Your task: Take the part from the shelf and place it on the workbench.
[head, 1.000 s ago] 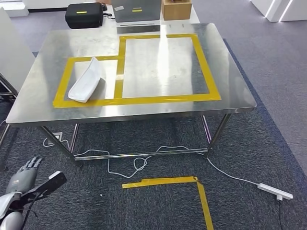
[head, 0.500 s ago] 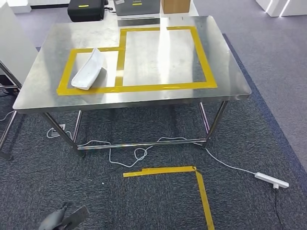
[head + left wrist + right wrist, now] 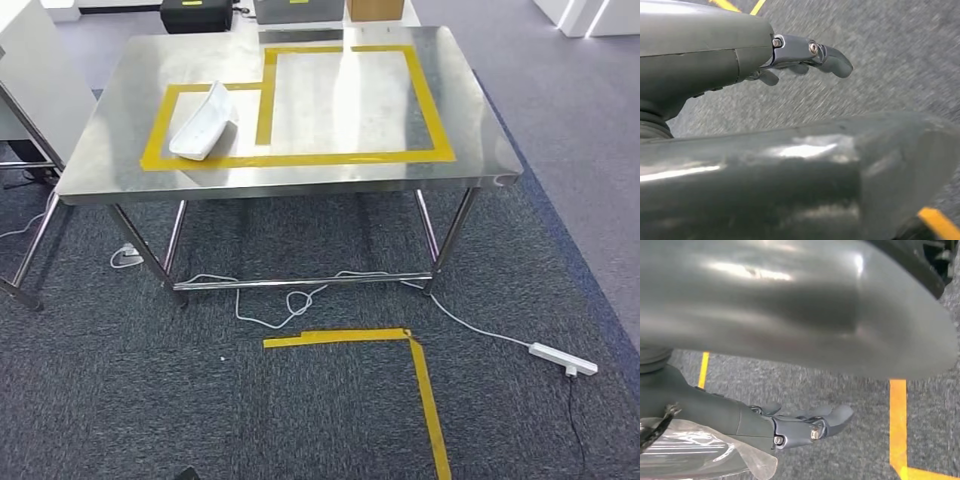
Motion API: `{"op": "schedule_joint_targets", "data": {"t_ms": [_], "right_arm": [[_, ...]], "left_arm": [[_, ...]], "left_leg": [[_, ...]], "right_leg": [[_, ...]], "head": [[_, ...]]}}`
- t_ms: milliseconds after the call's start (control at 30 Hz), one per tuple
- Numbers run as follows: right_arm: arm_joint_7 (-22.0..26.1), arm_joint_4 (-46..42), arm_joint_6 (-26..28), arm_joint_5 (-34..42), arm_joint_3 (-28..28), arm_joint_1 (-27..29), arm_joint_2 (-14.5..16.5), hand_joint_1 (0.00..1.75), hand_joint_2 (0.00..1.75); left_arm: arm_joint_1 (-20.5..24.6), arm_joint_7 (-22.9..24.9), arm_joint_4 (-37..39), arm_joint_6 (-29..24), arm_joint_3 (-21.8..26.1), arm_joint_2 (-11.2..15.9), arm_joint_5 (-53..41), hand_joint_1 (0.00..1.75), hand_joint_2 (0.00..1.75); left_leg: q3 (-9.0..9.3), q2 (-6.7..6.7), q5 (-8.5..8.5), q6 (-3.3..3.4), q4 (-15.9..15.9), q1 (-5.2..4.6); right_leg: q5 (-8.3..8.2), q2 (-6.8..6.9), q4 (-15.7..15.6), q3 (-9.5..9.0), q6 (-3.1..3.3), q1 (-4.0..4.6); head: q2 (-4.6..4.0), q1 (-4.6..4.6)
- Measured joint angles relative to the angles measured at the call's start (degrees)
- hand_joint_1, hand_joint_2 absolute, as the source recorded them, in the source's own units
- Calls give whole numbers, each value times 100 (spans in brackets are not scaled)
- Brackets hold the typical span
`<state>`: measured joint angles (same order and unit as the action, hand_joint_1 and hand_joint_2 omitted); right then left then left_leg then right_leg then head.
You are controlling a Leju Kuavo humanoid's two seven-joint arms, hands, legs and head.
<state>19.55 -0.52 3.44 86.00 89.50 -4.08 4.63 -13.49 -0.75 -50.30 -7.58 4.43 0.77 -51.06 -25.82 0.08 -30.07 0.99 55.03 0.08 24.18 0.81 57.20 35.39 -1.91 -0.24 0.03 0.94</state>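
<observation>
Black case (image 3: 198, 14) cut off above

No text, label or number can be read anywhere.

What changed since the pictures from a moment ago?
The camera moved: the whole picture shifted, so the table now sits higher and a bit to the right. The left hand, seen low at the left edge a second ago, has dropped out of the head view. The white part stayed put in the small yellow tape box; neither hand took or let go of anything.
</observation>
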Motion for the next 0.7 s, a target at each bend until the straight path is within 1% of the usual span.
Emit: {"op": "schedule_joint_targets", "data": {"t_ms": [33,67,100,133,167,200,233,267,300,333,367,400,433,467,500,533,567,600,633,667,700], "right_arm": [[-2,0,8,12,0,9,0,0,0],[-2,0,15,23,0,16,0,0,0],[-3,0,21,33,0,19,0,0,0],[-4,-1,25,41,0,19,0,0,0],[-3,-1,28,50,0,19,0,0,0],[-3,0,31,57,0,19,0,0,0],[-2,1,33,65,-1,21,0,0,0],[1,2,36,72,-1,22,0,0,0],[3,3,39,79,-2,17,0,0,0],[8,4,42,86,-3,8,0,0,0],[13,5,45,92,-5,-4,0,0,0],[19,6,49,101,-8,-12,0,0,0],[25,6,51,108,-10,-14,0,0,0],[28,6,53,114,-15,-5,0,0,0],[28,6,53,119,-19,6,0,0,0],[26,6,52,122,-23,18,0,0,0],[25,6,52,125,-26,28,0,0,0],[24,7,52,127,-29,33,0,0,0],[25,7,53,128,-31,38,0,0,0],[27,8,53,130,-32,40,0,0,0],[28,8,54,131,-34,41,0,0,0]], "left_arm": [[9,-1,51,-1,11,-24,-2,0,0],[18,-1,98,-1,22,-49,-4,0,0],[29,-1,139,-2,33,-66,-7,0,0],[37,-1,182,-3,44,-83,-9,0,0],[43,-1,225,-3,51,-102,-10,0,0],[50,-1,265,-3,56,-120,-10,0,0],[54,-1,300,-2,61,-138,-10,0,0],[57,0,330,-1,67,-157,-10,0,0],[63,0,355,-1,74,-170,-10,0,0],[68,0,376,-4,81,-180,-10,0,0],[76,0,397,-11,86,-185,-9,0,0],[87,0,420,-21,92,-186,-7,0,0],[95,-1,445,-30,96,-188,-4,0,0],[103,-1,479,-37,103,-188,-2,0,0],[105,-1,518,-41,114,-188,0,0,0],[98,-1,552,-42,122,-190,1,0,0],[89,-1,583,-42,130,-196,1,0,0],[85,-1,608,-42,133,-204,1,0,0],[87,-1,625,-42,134,-213,1,0,0],[95,-1,643,-43,134,-219,1,0,0],[105,-1,660,-45,136,-221,1,0,0]], "left_leg": [[-54,13,70,51,-16,9],[-126,25,146,90,-30,22],[-215,32,217,112,-26,18],[-313,33,294,121,-19,17],[-419,35,373,115,-10,16],[-525,37,450,104,2,16],[-629,39,521,88,17,20],[-731,39,587,67,35,26],[-818,38,647,39,62,28],[-892,34,698,8,97,24],[-943,31,752,-23,128,15],[-971,28,805,-51,147,4],[-988,26,858,-75,153,0],[-1002,24,914,-100,149,6],[-1033,18,886,-127,169,17],[-1079,13,740,-155,257,29],[-1139,9,474,-181,449,38],[-1203,7,124,-201,746,43],[-1256,7,-197,-212,1122,44],[-1283,7,-398,-216,1491,44],[-1260,6,-433,-209,1752,44]], "right_leg": [[156,-21,102,51,-31,-5],[417,-43,319,128,-57,-11],[731,-59,654,224,-81,-16],[999,-65,1044,311,-103,-22],[1140,-65,1396,356,-123,-30],[1128,-65,1614,333,-140,-38],[986,-64,1630,214,-151,-47],[796,-64,1439,-11,-159,-57],[669,-69,1064,-332,-167,-72],[648,-79,574,-707,-169,-81],[711,-93,138,-1004,-146,-85],[798,-106,-168,-1197,-120,-83],[849,-113,-314,-1266,-81,-70],[840,-107,-318,-1216,-24,-65],[795,-91,-296,-1152,25,-64],[738,-75,-279,-1076,86,-64],[670,-58,-272,-987,139,-66],[598,-46,-264,-898,174,-60],[525,-36,-258,-813,195,-46],[454,-23,-245,-730,201,-31],[384,-11,-222,-640,204,-15]], "head": [[0,-14],[-1,-28],[-1,-46],[-1,-61],[0,-63],[0,-65],[0,-65],[0,-66],[0,-67],[0,-71],[1,-69],[1,-71],[1,-70],[0,-68],[0,-65],[0,-54],[0,-37],[0,-19],[0,-7],[0,-1],[-1,-1]]}}
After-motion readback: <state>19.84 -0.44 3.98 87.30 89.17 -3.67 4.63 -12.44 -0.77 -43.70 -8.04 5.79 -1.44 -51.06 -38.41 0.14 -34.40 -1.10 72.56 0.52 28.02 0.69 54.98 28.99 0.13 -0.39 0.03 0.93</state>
